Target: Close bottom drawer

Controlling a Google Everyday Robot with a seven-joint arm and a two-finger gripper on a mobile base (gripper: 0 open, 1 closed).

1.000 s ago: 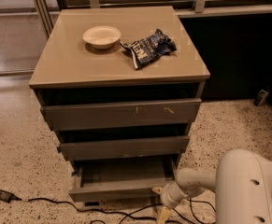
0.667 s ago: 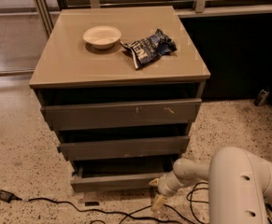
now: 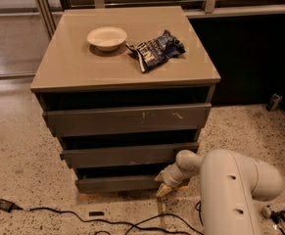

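The bottom drawer (image 3: 117,183) is the lowest of three grey-brown drawers in the cabinet (image 3: 125,77). Its plain slim front sits nearly flush under the middle drawer (image 3: 127,155), with only a thin dark gap above it. My gripper (image 3: 165,186) is at the end of the white arm (image 3: 230,190), low at the drawer's right end and against its front. The top drawer (image 3: 127,119) has pale scratch marks.
A white bowl (image 3: 107,37) and a blue snack bag (image 3: 156,50) lie on the cabinet top. Black cables (image 3: 59,212) run over the speckled floor in front. A dark wall panel (image 3: 249,58) stands to the right.
The bottom drawer has slid inward from well pulled out to nearly flush. My gripper has followed it in toward the cabinet.
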